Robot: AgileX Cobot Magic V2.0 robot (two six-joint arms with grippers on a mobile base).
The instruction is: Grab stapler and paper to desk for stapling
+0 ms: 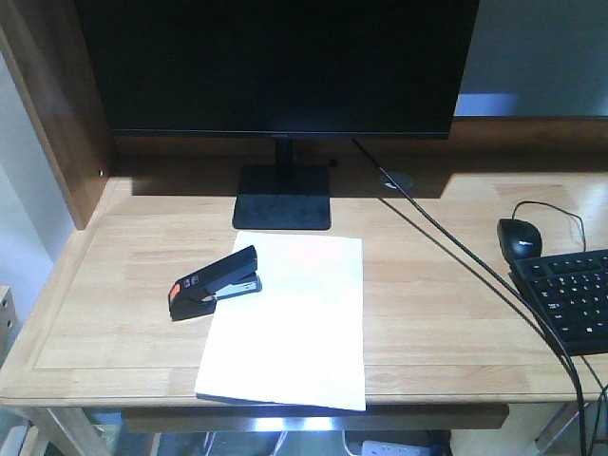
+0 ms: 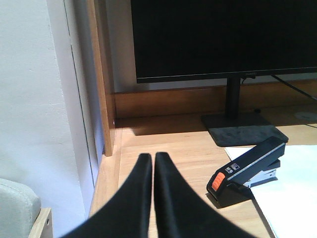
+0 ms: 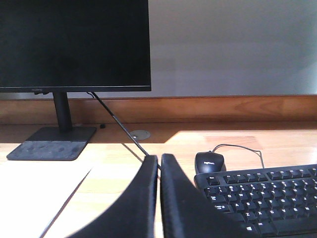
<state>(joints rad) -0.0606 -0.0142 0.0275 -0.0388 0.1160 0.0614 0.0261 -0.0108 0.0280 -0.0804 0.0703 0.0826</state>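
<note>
Black stapler on paper's edge, right of closed empty left pincer, right pincer closed too

- A large black monitor is standing on a dark square base at the back, its screen showing nothing.
- A pale grey wall is running behind it, above a wooden back rail.
- A brown wooden side panel is rising at the left.
- Bright light is falling across the wood in a broad patch, leaving the strip under the monitor in shadow.
- A black keyboard and a black mouse are lying at the right.
</note>
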